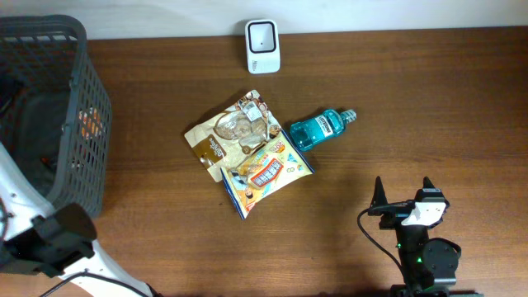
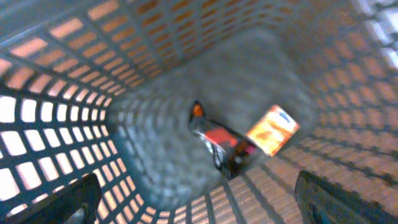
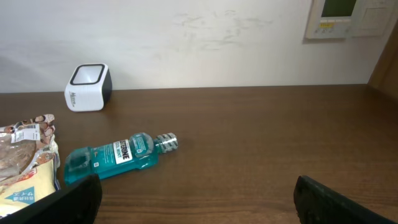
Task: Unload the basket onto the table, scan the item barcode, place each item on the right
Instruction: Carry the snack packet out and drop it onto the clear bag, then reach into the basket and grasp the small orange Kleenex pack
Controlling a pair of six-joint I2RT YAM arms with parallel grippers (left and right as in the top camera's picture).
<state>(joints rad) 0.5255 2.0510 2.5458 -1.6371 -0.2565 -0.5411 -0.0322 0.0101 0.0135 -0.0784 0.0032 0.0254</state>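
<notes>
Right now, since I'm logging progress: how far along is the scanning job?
Done, it seems: an orange packet and a dark packet lie in the basket. In hand: nothing; the left gripper hangs open above them, the right gripper open. Left: the mouthwash bottle and snack bags on the table, near the scanner.

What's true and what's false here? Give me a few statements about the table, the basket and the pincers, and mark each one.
1. The bottle lies on its side. True.
2. The scanner sits in the basket. False: it stands on the table, apart from the basket.
3. The right pincer holds the bottle. False: it is open, empty and apart from the bottle.
4. An orange packet lies in the basket. True.
5. The left pincer is open inside the basket. True.
</notes>
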